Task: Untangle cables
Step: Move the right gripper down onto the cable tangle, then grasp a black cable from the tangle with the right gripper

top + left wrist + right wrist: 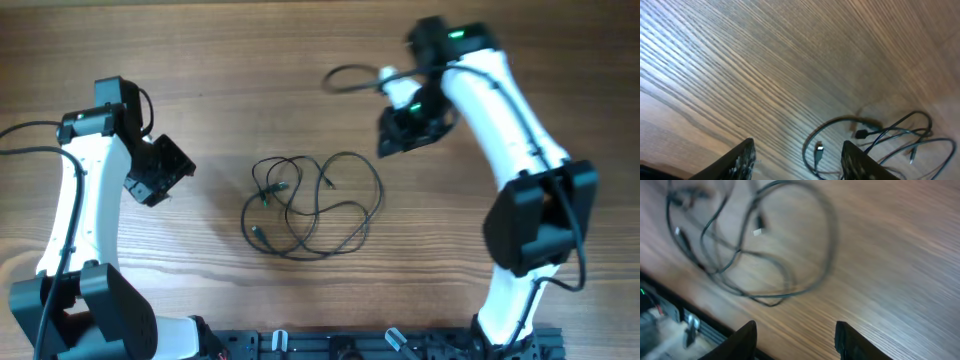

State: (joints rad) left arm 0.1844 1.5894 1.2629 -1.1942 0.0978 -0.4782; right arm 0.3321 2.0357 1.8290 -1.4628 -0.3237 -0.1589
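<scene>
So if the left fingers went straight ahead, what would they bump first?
Probably the table: the cables lie off to the right of the left fingers. Depth is unclear.

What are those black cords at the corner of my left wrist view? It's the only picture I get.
Observer: They are the cables, one loose tangle of loops lying between both arms.
Operator: Is the other arm holding them?
Observer: No. The right gripper sits beyond the tangle's right side, not touching it.
Operator: Is it open?
Observer: Yes. Its own camera shows the fingers spread with nothing between them.
</scene>
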